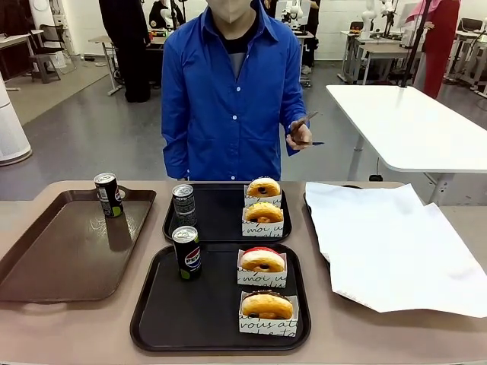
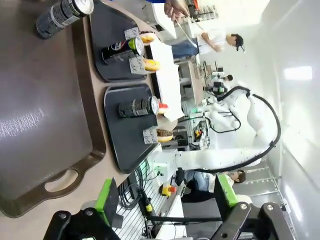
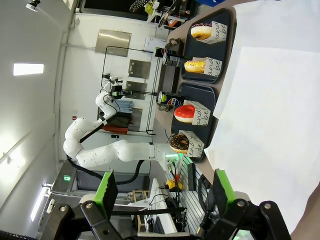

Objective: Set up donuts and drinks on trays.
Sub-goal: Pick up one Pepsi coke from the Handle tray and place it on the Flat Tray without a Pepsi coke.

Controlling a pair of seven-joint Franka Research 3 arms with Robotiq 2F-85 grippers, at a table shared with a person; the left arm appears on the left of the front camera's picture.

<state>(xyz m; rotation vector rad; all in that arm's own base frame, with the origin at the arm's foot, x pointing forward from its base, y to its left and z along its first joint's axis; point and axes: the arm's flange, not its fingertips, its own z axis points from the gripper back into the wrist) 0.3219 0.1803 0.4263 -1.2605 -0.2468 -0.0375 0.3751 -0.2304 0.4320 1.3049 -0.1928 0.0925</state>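
Two black trays lie mid-table, the far tray (image 1: 221, 213) behind the near tray (image 1: 198, 312). Each carries two boxed donuts and one can. On the far tray are a yellow-glazed donut, a dark-glazed donut and a can (image 1: 183, 204). The near tray has a red-glazed donut (image 1: 262, 260), a chocolate-glazed donut (image 1: 266, 306) and a Pepsi can (image 1: 187, 252). A third can (image 1: 109, 195) stands on the brown tray (image 1: 61, 243). My left gripper (image 2: 166, 200) is open above the table's left edge, beside the brown tray (image 2: 40, 125). My right gripper (image 3: 163, 192) is open to the right of the white paper (image 3: 265, 125).
The white paper sheet (image 1: 388, 243) covers the table's right side. The person in a blue shirt stands at the far edge, holding tongs (image 1: 303, 125) in one hand. My left arm (image 3: 115, 150) shows far off in the right wrist view.
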